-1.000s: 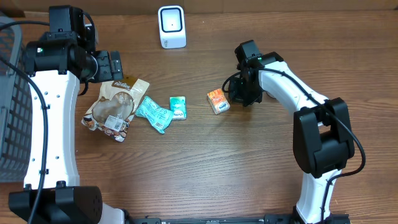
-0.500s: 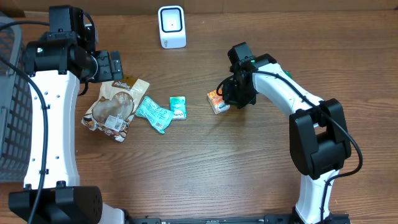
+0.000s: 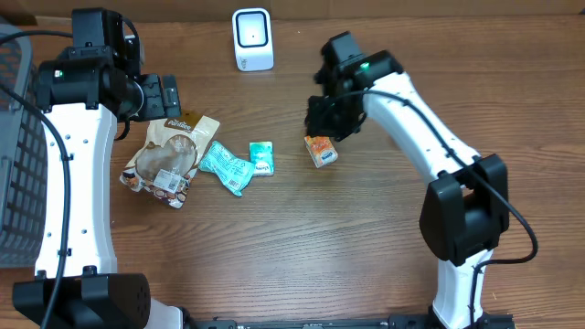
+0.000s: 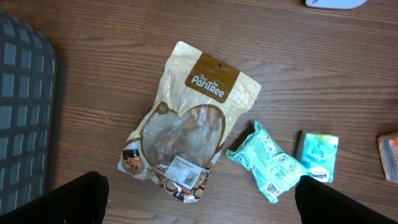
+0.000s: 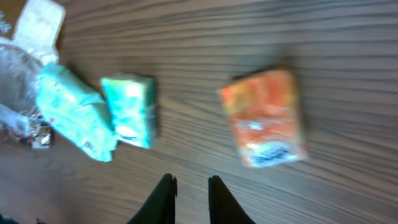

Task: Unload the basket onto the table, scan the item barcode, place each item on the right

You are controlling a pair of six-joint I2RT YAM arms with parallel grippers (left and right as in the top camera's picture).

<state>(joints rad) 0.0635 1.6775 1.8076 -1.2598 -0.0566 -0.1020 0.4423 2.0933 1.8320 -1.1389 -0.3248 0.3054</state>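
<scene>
A small orange pack (image 3: pixel 321 150) lies flat on the wooden table, blurred in the right wrist view (image 5: pixel 264 118). My right gripper (image 3: pixel 322 117) hovers just behind and above it, apart from it. Its two dark fingers (image 5: pixel 191 180) are almost shut, with a thin gap and nothing between them. The white barcode scanner (image 3: pixel 252 39) stands at the table's back edge. My left gripper (image 3: pixel 169 96) is wide open above a tan snack bag (image 4: pixel 186 124), its fingers (image 4: pixel 199 180) far apart and empty.
Left of the orange pack lie a green tissue pack (image 3: pixel 261 157), a teal wrapped pack (image 3: pixel 227 165) and the snack bag (image 3: pixel 167 160). A dark mesh basket (image 3: pixel 18 183) stands at the left table edge.
My right gripper has moved from the orange pack's right side up and to the left, behind the pack, and its fingers have narrowed. The pack has not turned. The left arm is still.
</scene>
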